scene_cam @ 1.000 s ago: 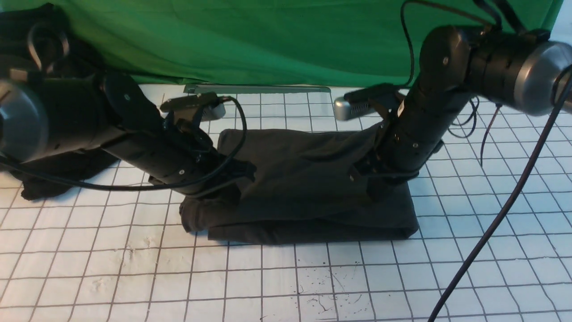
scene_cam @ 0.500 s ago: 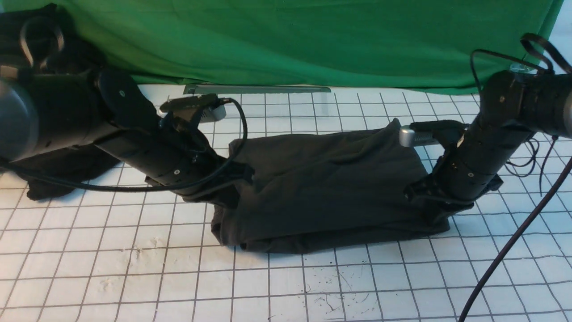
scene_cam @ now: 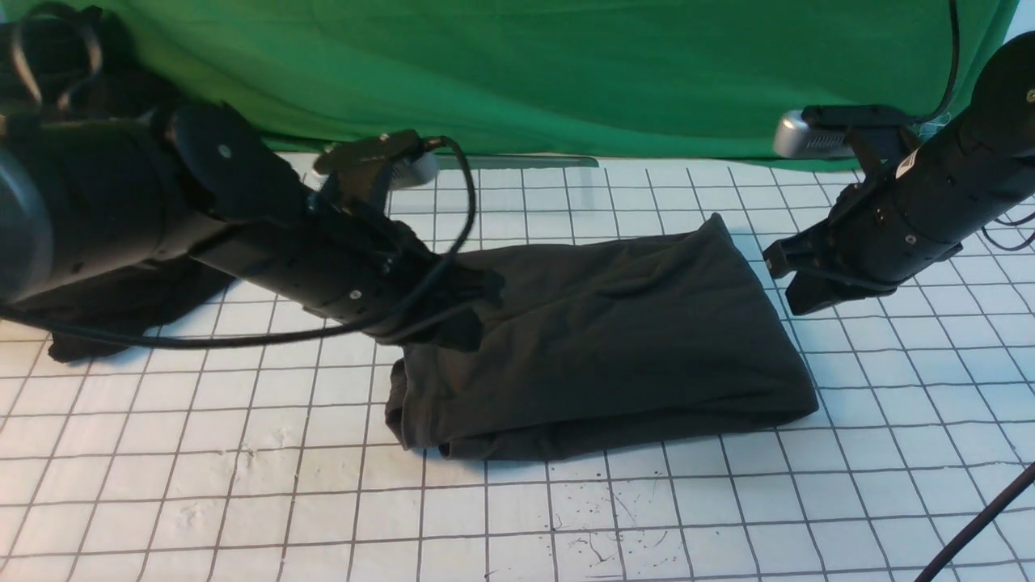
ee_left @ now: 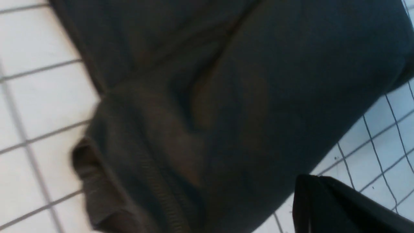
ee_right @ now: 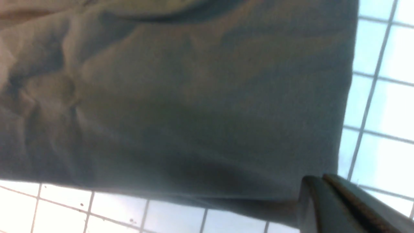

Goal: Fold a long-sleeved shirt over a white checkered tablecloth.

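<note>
— Jaws on the left: gripping anything?
— No. They sit at the left end of the long-sleeved shirt [scene_cam: 614, 339]. The right jaws hang clear off its right end, empty and shut.
— And the shirt?
— Folded flat, with the white checkered tablecloth [scene_cam: 242, 453] beneath it. Soft, light and limp, I judge. Pinch a folded edge through all layers.

Dark brown-black long-sleeved shirt [scene_cam: 614, 339], white checkered tablecloth [scene_cam: 242, 453] ruled with thin dark grey lines, black specks [scene_cam: 594, 521] nearer than the shirt, plain green cloth [scene_cam: 525, 73] behind the shirt, blacker garment bundle [scene_cam: 121, 303] to its left.
</note>
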Controlling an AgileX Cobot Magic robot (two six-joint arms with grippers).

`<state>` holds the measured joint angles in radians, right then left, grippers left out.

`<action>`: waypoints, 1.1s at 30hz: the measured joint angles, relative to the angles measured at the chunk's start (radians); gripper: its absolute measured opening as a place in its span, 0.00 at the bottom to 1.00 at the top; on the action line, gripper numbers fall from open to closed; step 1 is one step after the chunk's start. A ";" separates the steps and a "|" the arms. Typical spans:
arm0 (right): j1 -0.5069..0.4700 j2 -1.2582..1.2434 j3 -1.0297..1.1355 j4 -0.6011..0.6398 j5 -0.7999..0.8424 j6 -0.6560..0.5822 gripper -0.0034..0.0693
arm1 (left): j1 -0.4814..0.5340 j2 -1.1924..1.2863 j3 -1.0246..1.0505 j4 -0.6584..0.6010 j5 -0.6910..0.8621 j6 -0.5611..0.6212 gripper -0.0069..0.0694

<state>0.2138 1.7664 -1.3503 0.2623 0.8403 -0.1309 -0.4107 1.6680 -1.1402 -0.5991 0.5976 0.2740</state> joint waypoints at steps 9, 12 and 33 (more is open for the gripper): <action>0.000 0.006 0.000 0.003 0.008 -0.016 0.05 | -0.132 0.088 0.000 0.014 -0.010 0.028 0.09; 0.000 0.006 0.000 0.004 0.009 -0.018 0.05 | -0.154 0.111 0.000 0.018 -0.010 0.038 0.09; 0.000 0.006 0.001 0.010 0.020 -0.044 0.05 | -0.098 0.173 0.000 0.409 0.136 -0.294 0.09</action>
<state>0.2138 1.7721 -1.3493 0.2725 0.8599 -0.1748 -0.5087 1.8406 -1.1402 -0.1896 0.7340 -0.0204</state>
